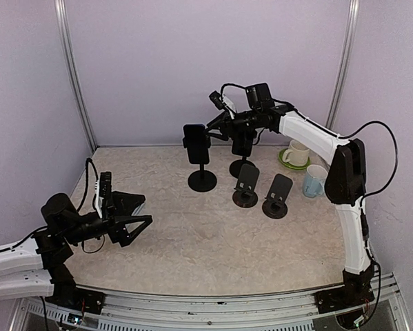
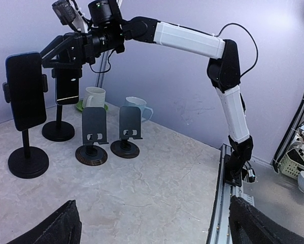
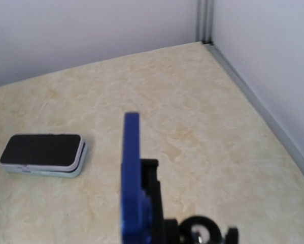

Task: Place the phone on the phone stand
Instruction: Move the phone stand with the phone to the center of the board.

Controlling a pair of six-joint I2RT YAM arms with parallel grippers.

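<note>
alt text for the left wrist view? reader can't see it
The right gripper is at a blue-edged phone on the nearer pole stand, grip unclear. A dark phone sits clamped upright in the rear pole stand, with two low angled stands empty beside them on the table.

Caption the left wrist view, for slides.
Right gripper at black phone on front black pole stand; two angled black stands empty.

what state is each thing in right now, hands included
left hand: open, empty
right hand: open, by the pole stands
blue-cased phone: upright, clamped on front pole stand
second phone: upright on rear pole stand
third phone: lying flat, dark face up, on table
folding stands: both propped open, empty
mugs: both upright
</note>
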